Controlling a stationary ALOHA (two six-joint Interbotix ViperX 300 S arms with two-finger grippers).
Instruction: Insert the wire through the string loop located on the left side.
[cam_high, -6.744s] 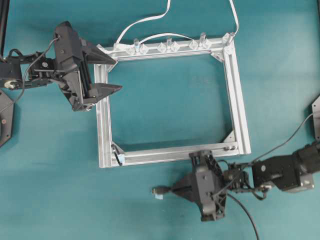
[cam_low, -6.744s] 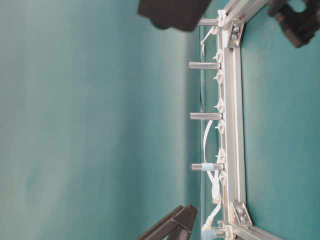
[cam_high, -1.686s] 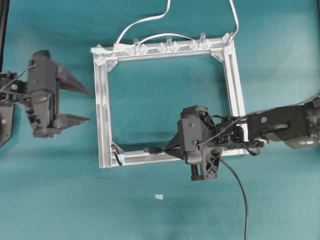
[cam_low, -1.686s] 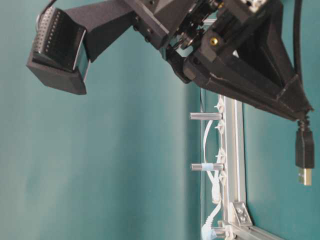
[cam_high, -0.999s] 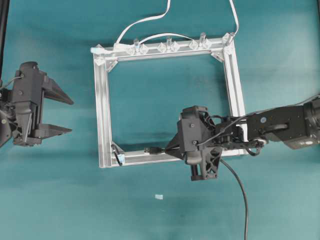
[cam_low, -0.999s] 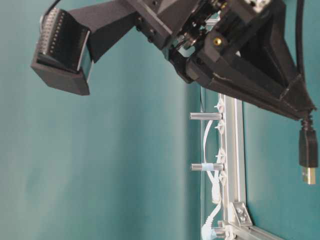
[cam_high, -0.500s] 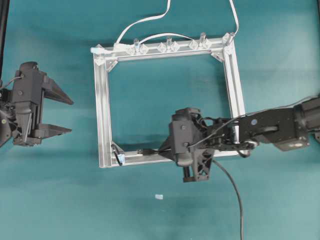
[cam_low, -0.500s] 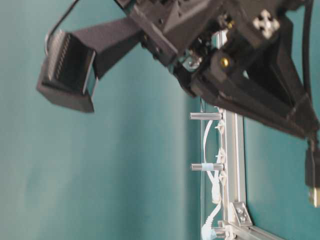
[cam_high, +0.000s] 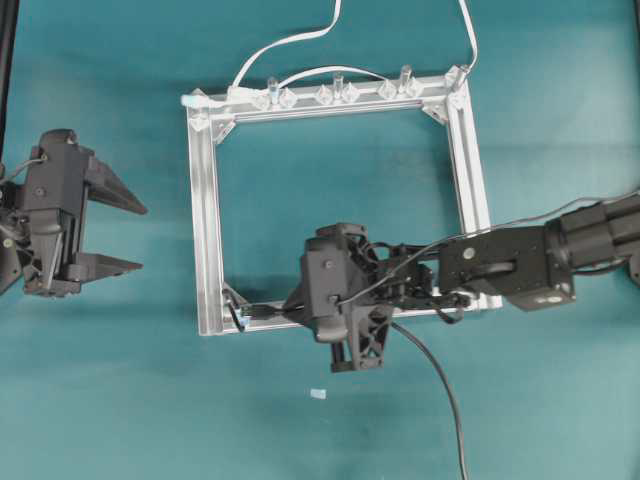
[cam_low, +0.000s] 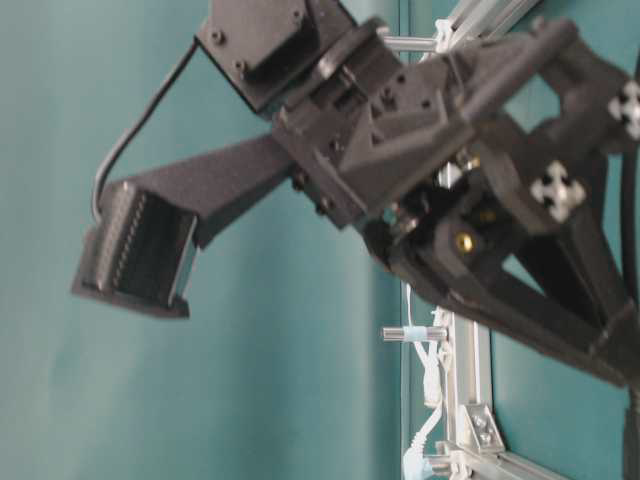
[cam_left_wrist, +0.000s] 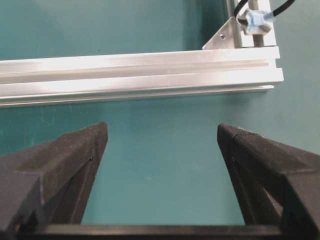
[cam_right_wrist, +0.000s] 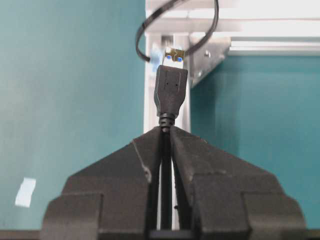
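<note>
Protruding beyond right fingers (cam_right_wrist: 195, 165): wire (cam_right_wrist: 170, 90) plug, pinched between them.

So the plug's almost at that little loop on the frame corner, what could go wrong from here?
The thin dark string loop looks much wider than the black USB-style plug held in the right gripper, but the metal tip could still snag or push it aside. The tip could also strike the silver corner bracket just behind. The open left gripper stands off, steadying nothing.
</note>
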